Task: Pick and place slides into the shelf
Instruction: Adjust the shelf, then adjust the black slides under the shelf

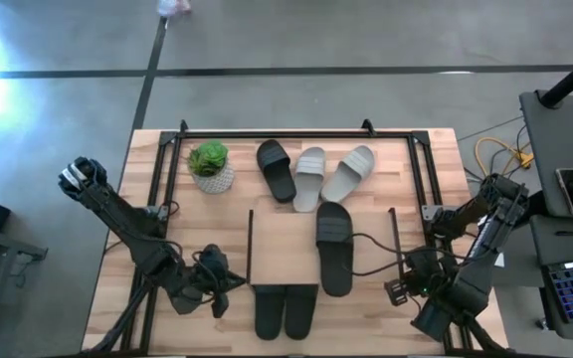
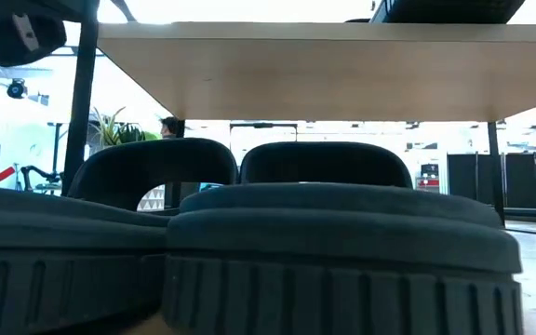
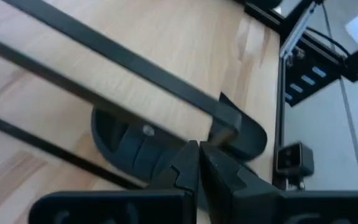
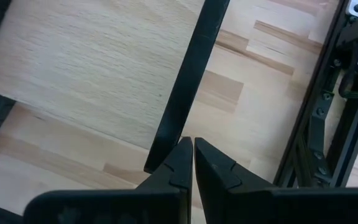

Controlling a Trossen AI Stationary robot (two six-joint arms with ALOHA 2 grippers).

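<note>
Closest to the low camera, two black slides [image 2: 324, 251] fill the view, lying side by side under the shelf's pale wooden plank [image 2: 324, 70], heels towards the table's near edge. From above, the shelf [image 1: 284, 249] sits at the middle of the table [image 1: 436, 179], with that black pair [image 1: 286, 310] poking out from beneath it. A third black slide [image 1: 334, 249] lies near the shelf's middle, partly on the plank. Beyond the shelf, a fourth black slide [image 1: 276, 169] and two light grey slides [image 1: 332, 177] lie loose, next to a small potted plant [image 1: 210, 166]. The left gripper [image 3: 197, 163] is closed and empty, near the shelf's left frame. The right gripper [image 4: 193, 155] is also closed and empty, beside the shelf's right frame.
</note>
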